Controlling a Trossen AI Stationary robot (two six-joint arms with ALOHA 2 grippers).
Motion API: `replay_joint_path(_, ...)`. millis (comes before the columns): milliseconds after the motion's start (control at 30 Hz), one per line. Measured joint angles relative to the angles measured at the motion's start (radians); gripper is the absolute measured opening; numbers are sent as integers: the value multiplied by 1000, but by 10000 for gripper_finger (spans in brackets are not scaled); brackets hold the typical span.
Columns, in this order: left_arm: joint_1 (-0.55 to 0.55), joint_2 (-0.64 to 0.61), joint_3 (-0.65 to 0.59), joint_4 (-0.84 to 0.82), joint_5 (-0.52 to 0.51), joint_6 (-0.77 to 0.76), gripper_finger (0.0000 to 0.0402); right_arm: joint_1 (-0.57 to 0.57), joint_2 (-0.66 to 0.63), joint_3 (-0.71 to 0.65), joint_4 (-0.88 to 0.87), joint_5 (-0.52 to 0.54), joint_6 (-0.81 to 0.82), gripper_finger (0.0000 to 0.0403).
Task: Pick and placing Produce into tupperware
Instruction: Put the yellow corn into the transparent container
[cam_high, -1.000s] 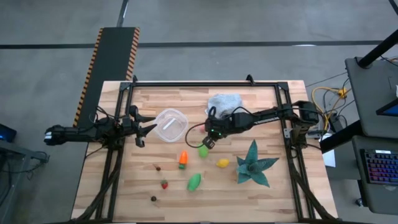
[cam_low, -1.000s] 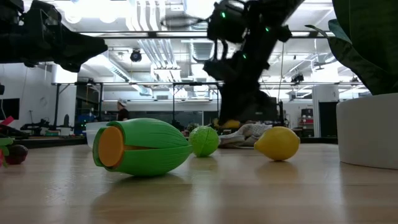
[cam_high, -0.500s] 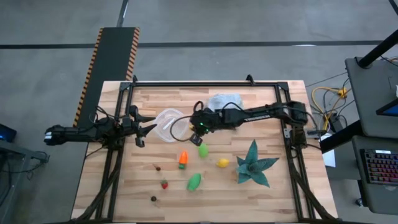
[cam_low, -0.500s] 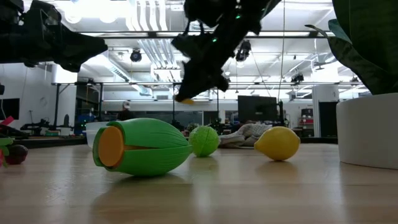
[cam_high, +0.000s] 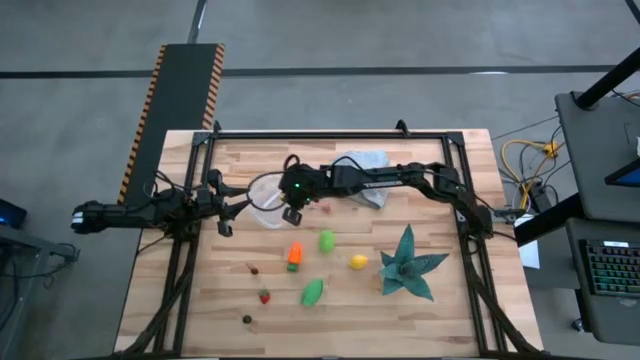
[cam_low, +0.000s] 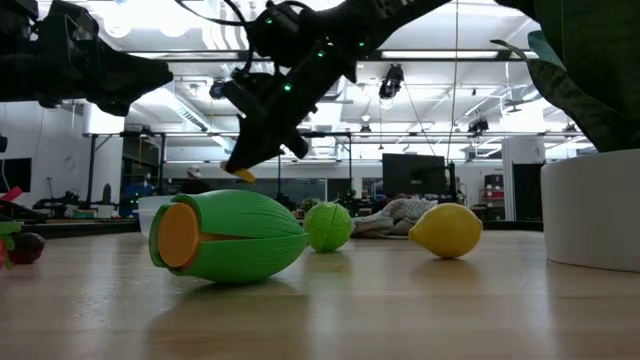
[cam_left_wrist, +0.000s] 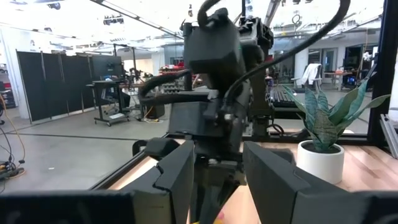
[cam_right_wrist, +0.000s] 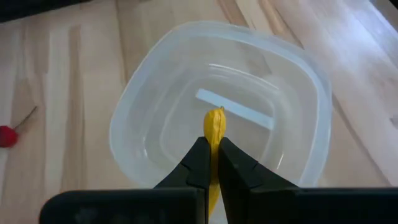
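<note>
Right gripper (cam_right_wrist: 211, 163) is clamped on a small yellow fruit (cam_right_wrist: 214, 127), thin and long, looks like a banana, its long axis pointing out past the fingertips. It hangs directly over the tupperware (cam_right_wrist: 298, 68), which is empty and sits on the table (cam_high: 420, 300) left of centre; in the right wrist view the fruit tip lines up with the middle of the container floor, so the drop looks to need little more than coming down and letting go. High view puts the right gripper (cam_high: 292, 211) at the container's (cam_high: 262, 190) right edge, arm stretched across from the right side. Left gripper (cam_high: 226, 209) waits just beside the container's left side, fingers spread apart, holding nothing. It is also close, but the right arm has the piece. Other produce left on the table: green ball (cam_high: 326, 240), lemon (cam_high: 358, 262), carrot (cam_high: 294, 255), green pod (cam_high: 312, 292), strawberry (cam_high: 264, 296), two dark bits (cam_high: 246, 319). Teal plant (cam_high: 408, 265) and grey cloth (cam_high: 366, 160) not part of it. Hard to tell: the fruit's height above the container floor, no view gives it clearly; low view shows only a yellow tip (cam_low: 243, 174) under the dark gripper, container mostly hidden behind the pod (cam_low: 228, 236). Left wrist view is mostly blocked by the right arm's body.
</note>
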Motion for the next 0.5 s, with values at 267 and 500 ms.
replay_joint_path(267,0,1,0,-1,0,0,126,-36,112,159,-103,-4,-36,13)
replay_joint_path(500,0,0,0,-1,2,0,126,-39,141,205,-133,-26,-41,13)
